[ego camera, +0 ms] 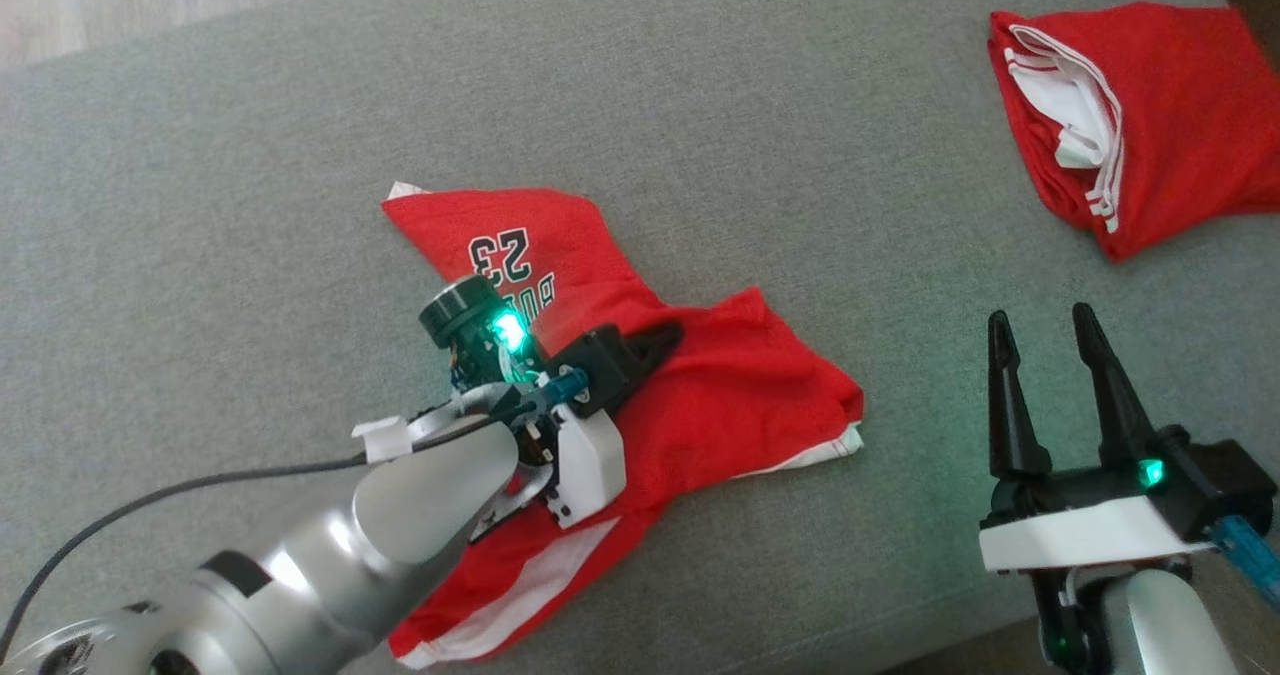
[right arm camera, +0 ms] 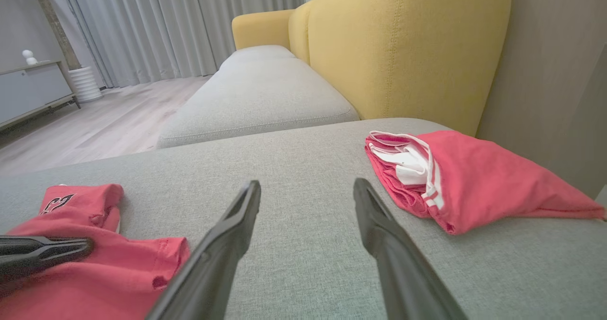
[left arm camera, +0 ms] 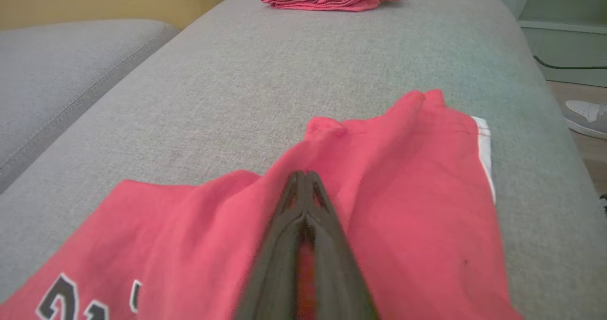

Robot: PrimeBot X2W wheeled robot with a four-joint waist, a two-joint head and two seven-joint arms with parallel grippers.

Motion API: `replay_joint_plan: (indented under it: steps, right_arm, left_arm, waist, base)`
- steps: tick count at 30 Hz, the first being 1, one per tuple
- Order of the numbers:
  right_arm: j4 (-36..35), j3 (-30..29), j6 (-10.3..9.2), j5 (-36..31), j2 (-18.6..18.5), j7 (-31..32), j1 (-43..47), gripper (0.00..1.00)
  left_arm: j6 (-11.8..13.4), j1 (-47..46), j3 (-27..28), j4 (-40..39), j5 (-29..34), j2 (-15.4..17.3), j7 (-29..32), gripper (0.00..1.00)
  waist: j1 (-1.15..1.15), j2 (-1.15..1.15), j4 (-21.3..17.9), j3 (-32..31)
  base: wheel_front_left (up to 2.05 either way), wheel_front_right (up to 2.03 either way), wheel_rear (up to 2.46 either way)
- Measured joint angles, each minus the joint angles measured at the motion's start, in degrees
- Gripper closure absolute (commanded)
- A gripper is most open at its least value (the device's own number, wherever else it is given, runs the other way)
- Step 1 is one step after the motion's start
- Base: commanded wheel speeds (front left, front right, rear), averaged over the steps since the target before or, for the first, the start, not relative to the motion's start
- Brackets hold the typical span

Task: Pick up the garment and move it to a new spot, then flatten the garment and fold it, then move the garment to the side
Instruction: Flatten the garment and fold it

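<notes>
Clamping the garment (ego camera: pixel 720 425) mid-cloth is the left gripper (ego camera: pixel 668 336); right gripper (ego camera: pixel 1040 321) gapes over cushion (ego camera: pixel 300 205).

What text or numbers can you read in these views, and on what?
"23": black, white-edged digits on the crumpled red jersey garment, upside down in the head view.
Black letters beside it: partly hidden, unreadable.
Folded red garment with white trim: no text visible.

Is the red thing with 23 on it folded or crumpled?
Crumpled: the red garment lies bunched in uneven wrinkles on the sofa cushion.
</notes>
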Motion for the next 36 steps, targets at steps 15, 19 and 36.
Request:
replay_joint_plan:
  steps: [15,19,36]
  right_arm:
    - [1.0,0.2,0.0,0.7,0.0,0.0,0.0,0.0]
    - [1.0,0.4,0.0,0.7,0.0,0.0,-0.2,0.0]
    - [2.2,-0.1,0.0,0.6,0.0,0.0,-0.1,0.0]
  left_arm:
    - [0.6,-0.3,2.6,10.8,-2.5,-0.9,-3.6,1.0]
    - [0.7,-0.5,3.6,14.6,-3.7,-1.5,-5.1,1.0]
    - [5.9,-2.7,11.4,20.5,-6.8,-5.5,-12.1,0.0]
  waist:
    - [0.0,0.0,-2.2,-0.6]
    - [-0.01,0.0,-3.1,-0.6]
    - [0.0,0.0,-3.5,-3.0]
  base:
    - [0.0,0.0,0.0]
    - [0.0,0.0,0.0]
    - [0.0,0.0,0.0]
